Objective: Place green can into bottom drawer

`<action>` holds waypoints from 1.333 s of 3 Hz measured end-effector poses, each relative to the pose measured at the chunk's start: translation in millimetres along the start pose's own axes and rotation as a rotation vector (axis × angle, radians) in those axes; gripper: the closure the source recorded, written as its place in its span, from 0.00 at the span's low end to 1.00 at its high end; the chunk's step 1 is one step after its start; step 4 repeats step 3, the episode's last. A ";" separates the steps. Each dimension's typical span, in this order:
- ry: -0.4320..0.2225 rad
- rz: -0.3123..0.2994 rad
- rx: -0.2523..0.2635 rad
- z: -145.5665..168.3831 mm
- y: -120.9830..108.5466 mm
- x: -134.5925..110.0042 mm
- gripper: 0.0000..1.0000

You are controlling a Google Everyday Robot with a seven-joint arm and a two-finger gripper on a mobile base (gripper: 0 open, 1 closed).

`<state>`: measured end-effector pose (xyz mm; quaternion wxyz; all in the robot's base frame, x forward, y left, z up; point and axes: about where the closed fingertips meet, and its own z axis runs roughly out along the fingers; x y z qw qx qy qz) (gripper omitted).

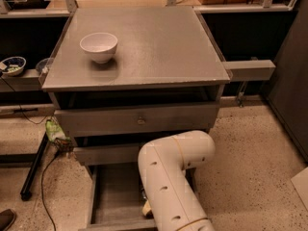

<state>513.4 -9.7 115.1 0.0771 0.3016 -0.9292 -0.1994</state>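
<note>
Grey cabinet (139, 57), bottom drawer (114, 196) pulled out; gripper (145, 204) inside behind the arm (168, 177), grip state untellable, green can hidden.

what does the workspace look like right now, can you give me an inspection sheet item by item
surface: grey cabinet top; a white bowl stands on its left side
job's things: bottom drawer pulled open, bare grey floor showing; green can not seen
clutter: crumpled green item on the floor by the cabinet's left side; small bowl on the left shelf
tool: hidden behind the white arm, which reaches down into the bottom drawer
cables: black cable trailing on the floor at left
surroundings: speckled floor
</note>
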 end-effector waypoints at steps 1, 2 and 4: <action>0.000 0.000 0.000 0.0 0.0 0.0 0.07; 0.000 0.000 0.000 0.0 0.0 0.0 0.00; 0.000 0.000 0.000 0.1 0.0 0.1 0.00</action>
